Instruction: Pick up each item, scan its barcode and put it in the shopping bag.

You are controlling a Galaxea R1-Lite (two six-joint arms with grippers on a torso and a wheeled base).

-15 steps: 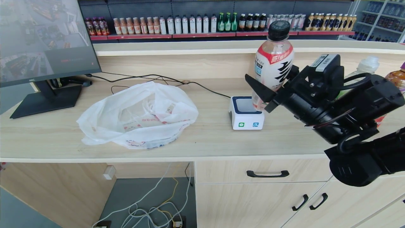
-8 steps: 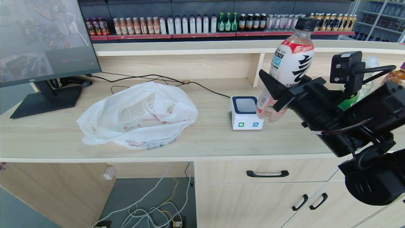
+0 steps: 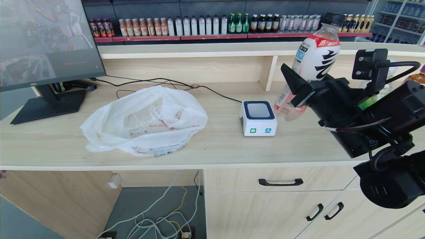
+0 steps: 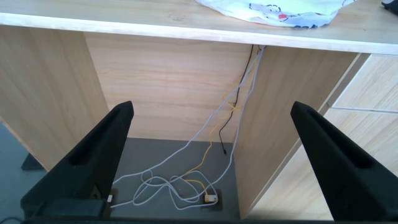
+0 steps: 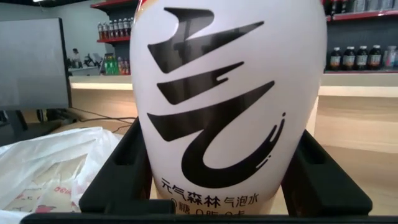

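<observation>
My right gripper (image 3: 303,87) is shut on a clear drink bottle (image 3: 310,64) with a white, red-banded label and a black cap. The bottle leans to the right in the air, just right of the white barcode scanner (image 3: 258,118) on the counter. In the right wrist view the bottle's label (image 5: 227,106) sits between the black fingers (image 5: 118,168). The white plastic shopping bag (image 3: 146,120) lies open on the counter, left of the scanner. My left gripper (image 4: 211,165) hangs open higher than the counter top, facing the floor cables.
A monitor (image 3: 46,39) stands at the counter's far left, with cables running behind the bag. More bottles (image 3: 415,79) stand at the right edge behind my arm. Drawers with black handles (image 3: 280,182) are under the counter. A raised ledge (image 3: 199,49) backs the counter.
My right gripper has turned with the bottle, and the bottle now tilts to the right. The bag and scanner have not moved.
</observation>
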